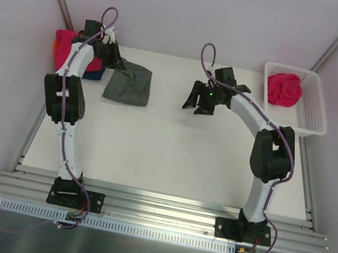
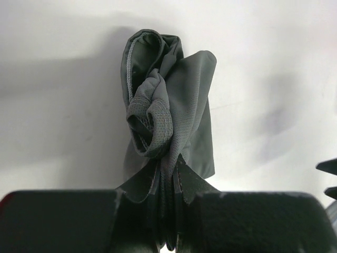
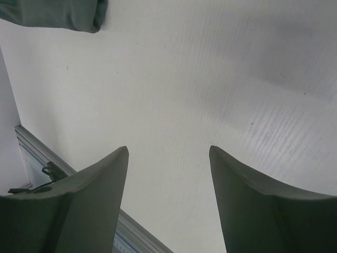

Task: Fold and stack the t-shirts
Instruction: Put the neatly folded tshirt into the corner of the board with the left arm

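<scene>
A folded dark grey t-shirt [image 1: 129, 83] hangs from my left gripper over the white table at the back left. My left gripper [image 1: 118, 62] is shut on its upper left corner; in the left wrist view the bunched grey cloth [image 2: 168, 105] is pinched between the jaws of the left gripper [image 2: 169, 176]. A stack of pink, orange and blue t-shirts [image 1: 64, 46] sits at the far left, partly hidden by the left arm. A crumpled pink t-shirt [image 1: 284, 88] lies in the basket. My right gripper [image 1: 199, 102] is open and empty above the table middle; a corner of grey cloth [image 3: 58, 13] shows in the right wrist view above the gripper [image 3: 168, 153].
A white plastic lattice basket [image 1: 311, 119] stands at the back right. The white table [image 1: 171, 153] is bounded by grey walls left and right and by an aluminium rail [image 1: 161, 207] at the near edge, where both arm bases stand.
</scene>
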You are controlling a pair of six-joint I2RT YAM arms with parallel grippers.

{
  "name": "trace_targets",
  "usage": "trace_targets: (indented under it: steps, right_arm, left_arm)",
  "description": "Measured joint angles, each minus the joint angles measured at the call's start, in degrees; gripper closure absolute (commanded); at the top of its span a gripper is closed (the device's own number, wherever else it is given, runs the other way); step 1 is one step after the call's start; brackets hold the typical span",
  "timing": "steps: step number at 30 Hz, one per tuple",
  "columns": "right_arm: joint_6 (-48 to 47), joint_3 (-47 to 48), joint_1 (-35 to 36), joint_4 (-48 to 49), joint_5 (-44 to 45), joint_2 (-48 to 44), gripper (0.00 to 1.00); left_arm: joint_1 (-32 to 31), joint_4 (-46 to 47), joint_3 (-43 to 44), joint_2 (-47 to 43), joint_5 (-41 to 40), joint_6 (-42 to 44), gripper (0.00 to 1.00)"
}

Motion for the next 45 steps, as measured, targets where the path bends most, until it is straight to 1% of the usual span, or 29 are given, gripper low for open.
trace_targets:
  steps: [6, 12, 19, 26, 32, 38, 45]
  right_arm:
    - [-0.2, 0.0, 0.0, 0.1, 0.1, -0.3, 0.33]
    - [-0.7, -1.2, 0.0, 0.2, 0.6, -1.3, 0.33]
    - [-1.4, -4.3, 0.0, 0.2, 1.0, -3.5, 0.32]
    - [-2.0, -7.4, 0.0, 0.2, 1.4, -6.3, 0.32]
    - [-2.4, -8.3, 0.0, 0.2, 2.1, -7.7, 0.32]
    - [-2.8, -8.7, 0.1, 0.2, 2.6, -7.8, 0.31]
    - [-3.2, -10.0, 0.5, 0.1, 3.3, -8.0, 0.31]
  left_arm:
    - [6.9, -1.6, 1.4, 0.0, -3.9, 2.1, 1.00]
    - [11.1, -2.6, 9.0, 0.0, -7.2, 4.2, 1.00]
    - [10.9, -1.8, 15.9, 0.0, -10.8, 5.6, 1.00]
    - [11.6, -1.2, 18.6, 0.1, -15.2, 6.5, 1.00]
    - [13.2, 0.0, 19.7, 0.8, -19.1, 6.5, 1.00]
    - [14.2, 1.8, 22.9, 4.0, -21.7, 6.5, 1.00]
    - [14.3, 3.0, 24.3, 6.3, -25.5, 6.6, 1.00]
